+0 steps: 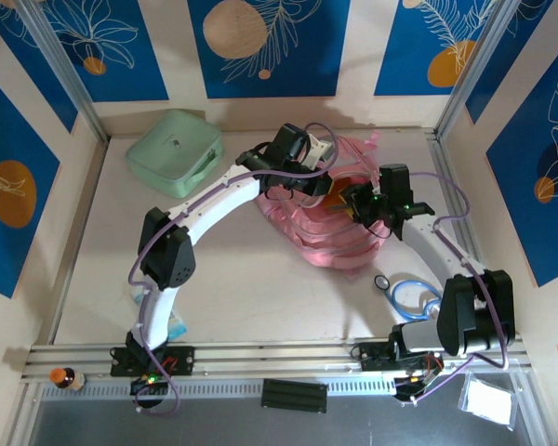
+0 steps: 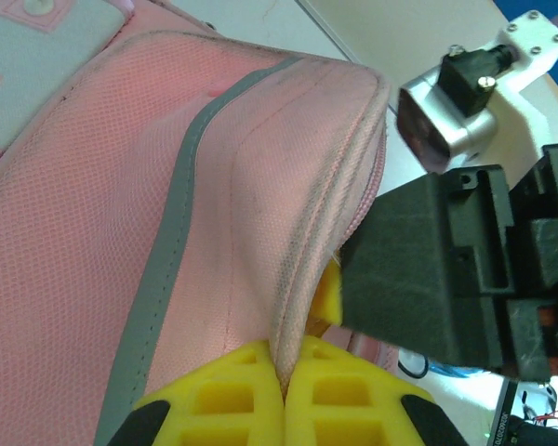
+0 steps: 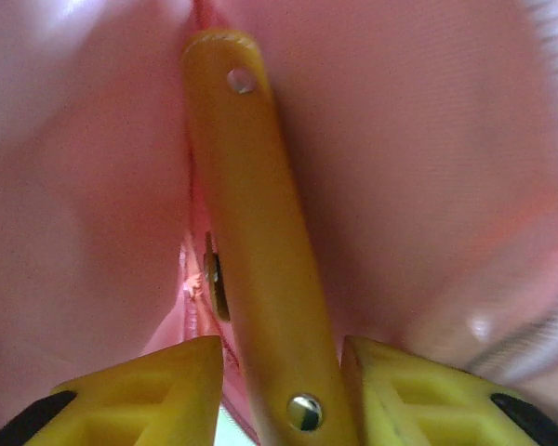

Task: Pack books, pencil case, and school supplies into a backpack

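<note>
The pink backpack point(image 1: 327, 240) lies at the table's middle right, its opening facing the arms. My left gripper point(image 2: 284, 390) is shut on the backpack's piped rim point(image 2: 302, 279), pinching the fabric between its yellow fingers. In the top view the left gripper point(image 1: 322, 183) sits at the bag's upper edge. My right gripper point(image 3: 284, 372) is inside the pink opening point(image 3: 428, 167). Its jaws are parted around the tan pencil case point(image 3: 251, 214), with a gap at the left finger point(image 3: 158, 390). The right gripper point(image 1: 355, 201) faces the left one. The books are out of view.
A mint-green square case point(image 1: 174, 150) lies at the back left. A blue looped cord with a ring point(image 1: 409, 293) rests by the right arm's base. A small bottle point(image 1: 67, 377) and a black block point(image 1: 294, 395) sit on the front rail.
</note>
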`<state>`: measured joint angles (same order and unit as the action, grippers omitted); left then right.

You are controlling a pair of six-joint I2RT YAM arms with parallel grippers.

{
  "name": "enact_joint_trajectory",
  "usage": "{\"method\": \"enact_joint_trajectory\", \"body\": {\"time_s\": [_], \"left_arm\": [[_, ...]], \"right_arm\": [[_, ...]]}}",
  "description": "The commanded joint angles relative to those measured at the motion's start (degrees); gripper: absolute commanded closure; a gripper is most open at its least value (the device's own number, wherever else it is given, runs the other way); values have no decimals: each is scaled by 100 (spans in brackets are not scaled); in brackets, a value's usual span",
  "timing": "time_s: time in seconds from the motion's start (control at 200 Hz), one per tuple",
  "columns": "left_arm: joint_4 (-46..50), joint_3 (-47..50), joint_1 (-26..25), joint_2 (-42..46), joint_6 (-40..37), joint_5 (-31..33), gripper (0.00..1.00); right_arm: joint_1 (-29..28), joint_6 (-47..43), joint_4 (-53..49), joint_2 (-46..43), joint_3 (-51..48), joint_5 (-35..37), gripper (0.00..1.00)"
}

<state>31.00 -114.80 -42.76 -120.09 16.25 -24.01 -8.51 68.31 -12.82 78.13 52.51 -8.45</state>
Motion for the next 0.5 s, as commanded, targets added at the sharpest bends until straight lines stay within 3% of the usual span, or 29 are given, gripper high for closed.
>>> {"method": "enact_joint_trajectory", "body": {"time_s": [0.0, 0.115, 0.22, 0.495], "left_arm": [[-622, -257, -9, 135, 144, -433, 100], [-594, -249, 21, 153, 147, -428, 100], [-561, -252, 40, 144, 142, -442, 100], [-623, -251, 49, 109, 192, -499, 100]], "right_arm": [[33, -57, -32, 136, 235, -638, 55], [113, -169, -330, -164, 96, -549, 46], [224, -388, -795, -560, 40, -357, 44], [333, -925, -1334, -697, 207, 137, 57]]}}
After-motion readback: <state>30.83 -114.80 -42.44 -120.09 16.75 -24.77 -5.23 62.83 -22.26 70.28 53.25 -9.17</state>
